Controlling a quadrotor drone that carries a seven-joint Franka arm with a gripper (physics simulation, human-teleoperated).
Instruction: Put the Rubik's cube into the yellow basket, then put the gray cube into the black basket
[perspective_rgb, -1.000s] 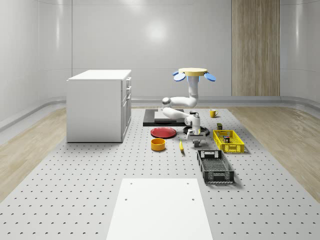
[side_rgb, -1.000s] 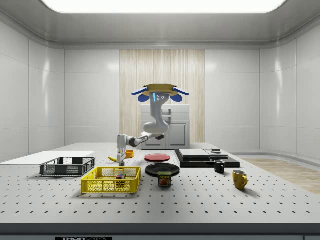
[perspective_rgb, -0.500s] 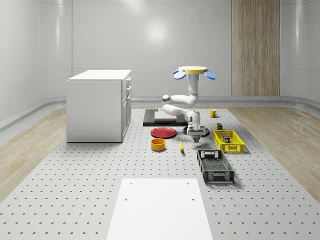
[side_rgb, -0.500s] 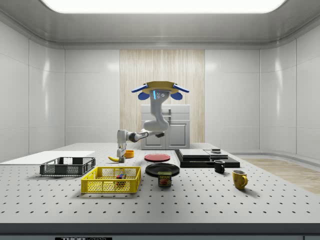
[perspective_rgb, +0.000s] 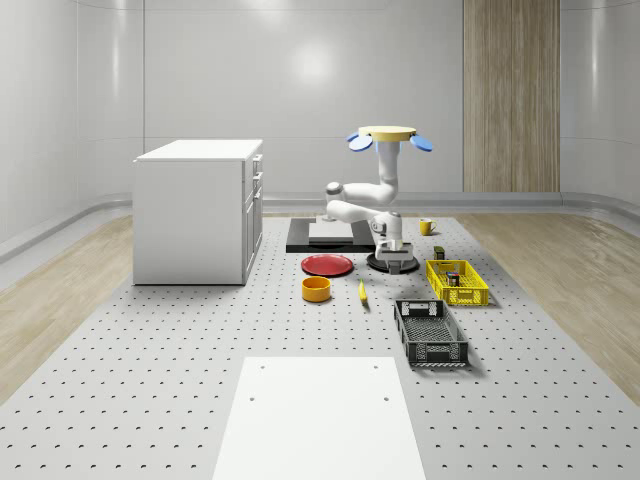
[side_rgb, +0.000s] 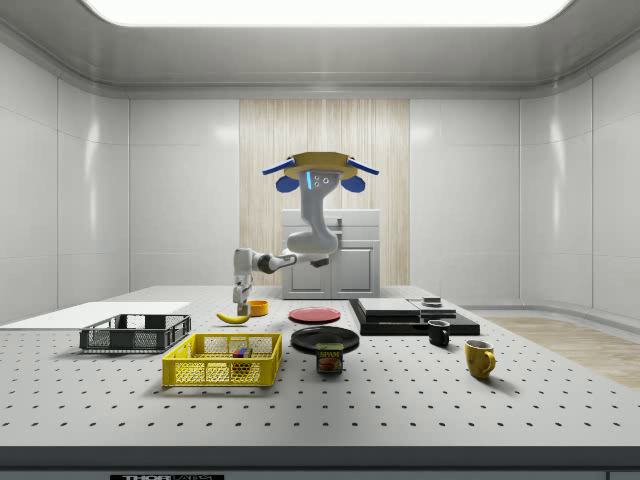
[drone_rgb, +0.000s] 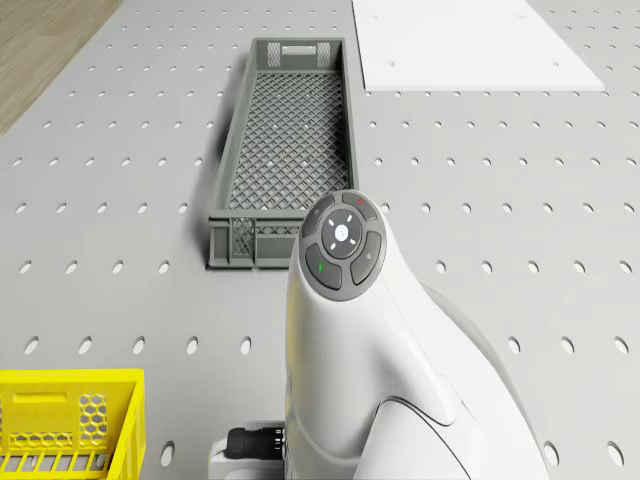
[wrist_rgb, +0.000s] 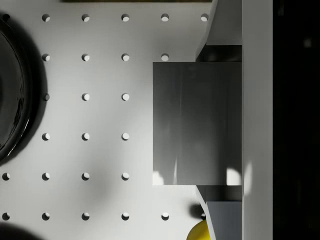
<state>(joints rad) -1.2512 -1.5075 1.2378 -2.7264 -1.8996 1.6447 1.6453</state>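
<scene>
Gray cube (wrist_rgb: 197, 122): a plain, matte, flat-faced block, held between the gripper's two fingers, off the table; in the wrist view the perforated table runs beneath it.
Handling: I judge it rigid and light, with smooth faces that could slip; opposite flat sides are the place to hold it, as the fingers (wrist_rgb: 222, 30) do now.
Gripper (perspective_rgb: 398, 263): closed onto the gray cube, pointing down, above the table between the black plate (side_rgb: 324, 338) and the black basket (perspective_rgb: 430, 331).
Drone (perspective_rgb: 389, 137): hovers over the table, above the black plate.
Rubik's cube (side_rgb: 240, 352): lies in the yellow basket (perspective_rgb: 457, 282), so that step looks done.
Black basket: near side of the yellow basket, holding nothing.
Nearby: banana (perspective_rgb: 361, 292), orange bowl (perspective_rgb: 316, 288), red plate (perspective_rgb: 327, 264).
</scene>
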